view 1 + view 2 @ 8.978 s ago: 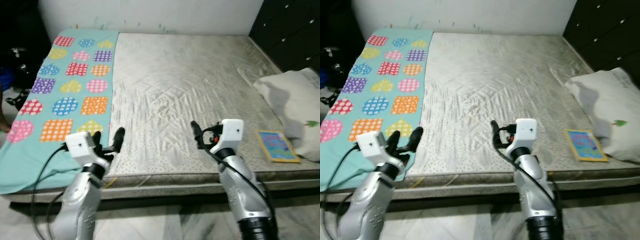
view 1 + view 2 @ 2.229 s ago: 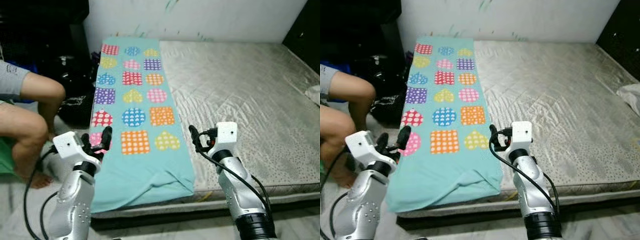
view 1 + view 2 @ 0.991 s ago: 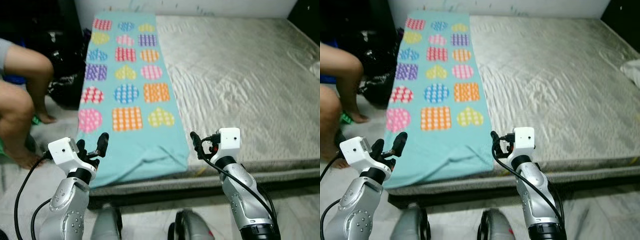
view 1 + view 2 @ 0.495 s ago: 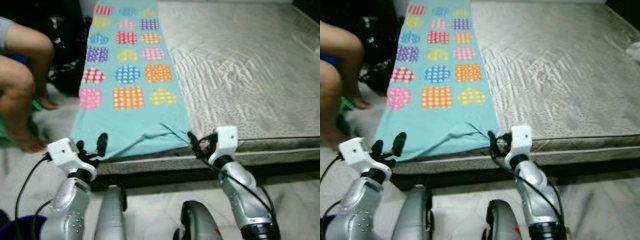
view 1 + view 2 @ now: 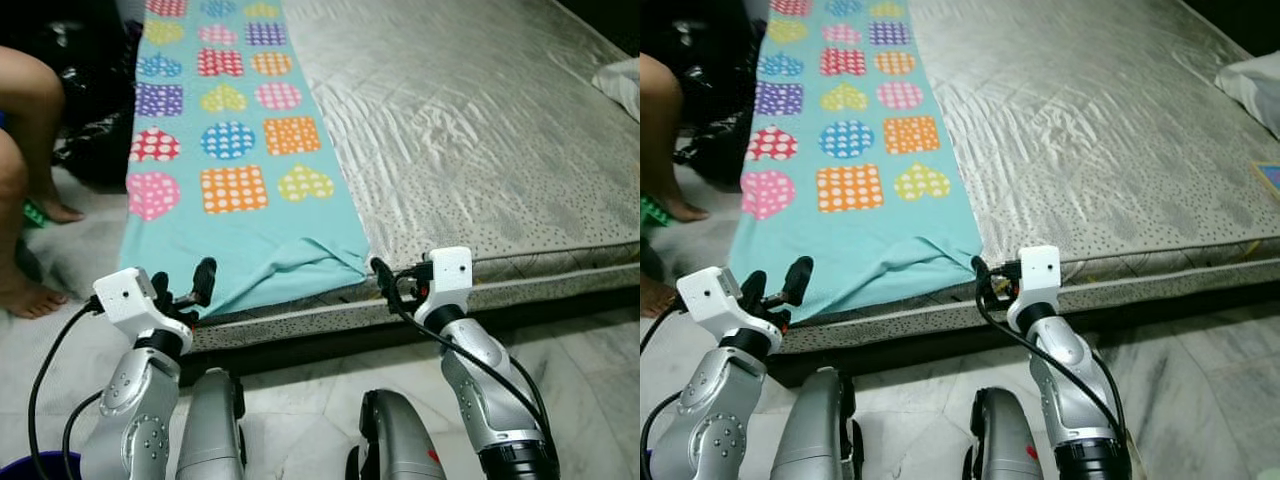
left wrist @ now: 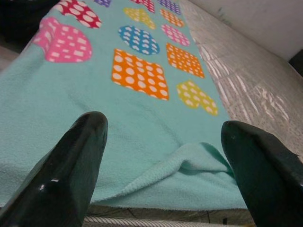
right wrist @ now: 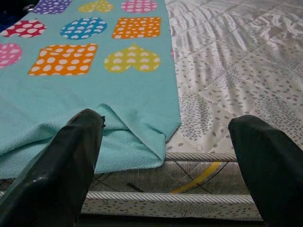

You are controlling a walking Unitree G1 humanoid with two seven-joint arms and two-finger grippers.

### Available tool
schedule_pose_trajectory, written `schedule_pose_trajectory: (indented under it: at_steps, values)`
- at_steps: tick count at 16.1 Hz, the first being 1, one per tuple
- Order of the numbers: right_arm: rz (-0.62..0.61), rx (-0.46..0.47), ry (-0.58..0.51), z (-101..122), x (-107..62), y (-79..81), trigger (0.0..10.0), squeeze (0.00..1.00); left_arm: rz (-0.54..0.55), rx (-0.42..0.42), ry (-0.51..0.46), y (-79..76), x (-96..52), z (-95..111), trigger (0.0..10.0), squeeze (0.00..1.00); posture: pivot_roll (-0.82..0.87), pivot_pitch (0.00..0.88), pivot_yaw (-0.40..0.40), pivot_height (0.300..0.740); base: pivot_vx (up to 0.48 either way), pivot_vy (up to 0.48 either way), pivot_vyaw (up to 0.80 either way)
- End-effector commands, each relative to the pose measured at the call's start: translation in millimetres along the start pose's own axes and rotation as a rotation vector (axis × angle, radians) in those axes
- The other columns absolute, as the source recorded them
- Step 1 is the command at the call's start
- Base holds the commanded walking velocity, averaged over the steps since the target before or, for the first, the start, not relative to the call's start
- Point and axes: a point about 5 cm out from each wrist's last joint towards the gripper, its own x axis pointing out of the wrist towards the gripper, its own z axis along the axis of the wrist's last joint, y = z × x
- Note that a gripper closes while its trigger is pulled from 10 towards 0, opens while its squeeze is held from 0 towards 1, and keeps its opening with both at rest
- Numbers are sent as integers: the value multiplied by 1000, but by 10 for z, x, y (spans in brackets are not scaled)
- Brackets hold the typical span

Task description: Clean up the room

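While both arms are raised at the foot of the bed, each hand is spread wide and holds nothing. The left hand (image 5: 190,288) hovers just before the near hem of the blanket (image 5: 235,210), its two glossy black fingers (image 6: 75,161) well apart, touching no cloth. The right hand (image 5: 388,285) hangs beside the blanket's near right corner, by the mattress edge, its fingers (image 7: 71,156) equally splayed and empty.

The blanket is a long strip of turquoise fleece with a nubbly, towel-like surface, printed with dotted hearts, squares and circles in pink, orange, yellow, blue, red and purple. It lies along the left side of the mattress (image 5: 470,130), and its near end is rumpled, with one corner folded over on itself.

The mattress is bare, quilted, shiny grey-beige fabric with small speckles and a corded edge. A white pillow (image 5: 1252,88) sits at its far right. A person's bare leg and foot (image 5: 25,290) rest on the pale marble floor (image 5: 1200,380) to the left.
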Motion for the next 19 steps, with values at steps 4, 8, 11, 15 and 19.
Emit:
schedule_pose_trajectory:
  at_steps: [4, 8, 11, 15, 19]
  values:
    - [10, -2, 12, -29, 2, -3, 10000, 0, -32, -9, -10, -25, -14, 20, 10000, 0, -21, 215, -66, 579, 0, 0, 0]
    - [23, -6, 14, -33, 12, 13, 10000, 0, -37, -12, -14, -30, -11, 23, 10000, 0, -20, 210, -66, 579, 317, 0, 0]
    - [28, -9, 17, -37, 16, 16, 10000, 0, -42, -11, -16, -33, -11, 26, 10000, 0, -20, 210, -66, 579, 413, 0, 0]
    - [38, -22, 20, -42, 21, 35, 10000, 0, -46, -10, -12, -39, -6, 16, 10000, 0, -19, 204, -65, 579, 423, 0, 0]
    - [36, -19, 26, -54, 23, 25, 10000, 0, -48, -1, -16, -47, -5, 22, 10000, 0, -21, 205, -65, 579, 413, 0, 222]
